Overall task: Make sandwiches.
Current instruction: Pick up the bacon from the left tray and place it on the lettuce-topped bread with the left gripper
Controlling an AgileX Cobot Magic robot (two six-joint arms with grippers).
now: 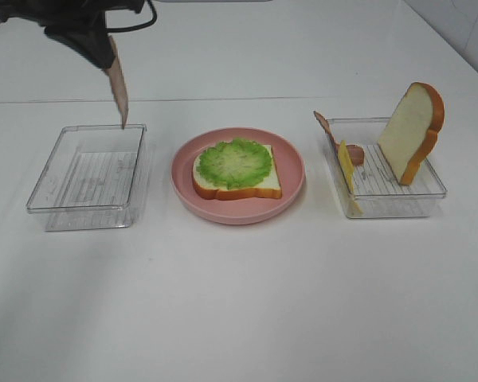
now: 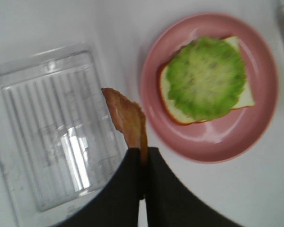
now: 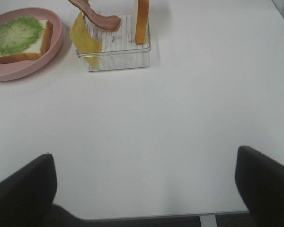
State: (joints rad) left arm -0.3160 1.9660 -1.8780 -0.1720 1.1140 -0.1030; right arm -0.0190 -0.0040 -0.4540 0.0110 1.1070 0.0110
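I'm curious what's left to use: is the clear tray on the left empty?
Empty: the left tray shows only its bare ribbed floor; the bacon strip hangs from the left gripper.

The left arm [image 1: 32, 9] comes in from the far left corner and is held high above the worktop [image 1: 239, 302]. The left gripper [image 1: 107, 49] points downward, its jaws pressed together on the top end of a bacon strip [image 1: 118, 83] that dangles beneath it. The right gripper [image 3: 144, 156] hangs over the near right of the worktop. Its two dark fingers [image 3: 23, 189] are spread wide apart with nothing between them.
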